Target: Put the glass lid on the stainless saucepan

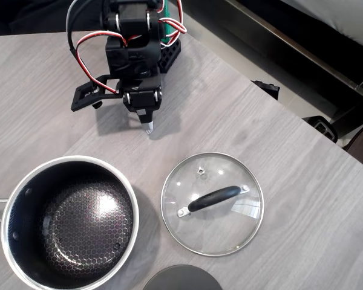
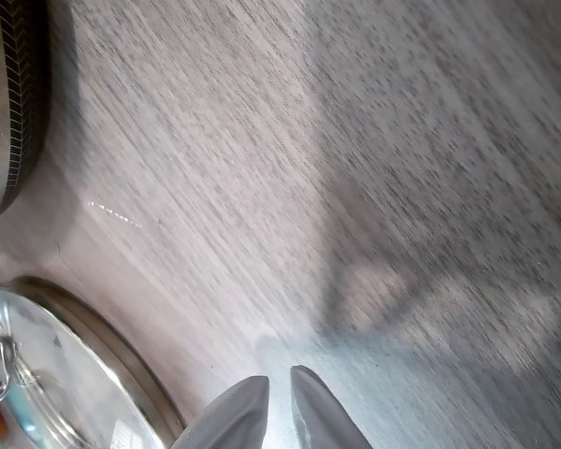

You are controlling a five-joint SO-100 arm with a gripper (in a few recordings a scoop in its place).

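One dark disc (image 1: pixel 181 278) beside saucepan (image 1: pixel 69 223)

Grey wood-grain table (image 1: pixel 278 121); dark grey disc (image 1: pixel 181 278) at bottom edge.

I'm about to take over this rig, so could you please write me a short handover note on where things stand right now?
Claw: holds nothing, fingers nearly together, hanging over bare table above the pan and lid in the overhead view.
Glass lid: flat on the table, black handle up, right of the saucepan and apart from it.
Stainless saucepan: lower left in the overhead view, open, nothing inside.
A dark grey disc sits at the bottom edge.
Done: nothing yet.
Left: grasp the lid, probably by its handle, lift it, set it on the saucepan.
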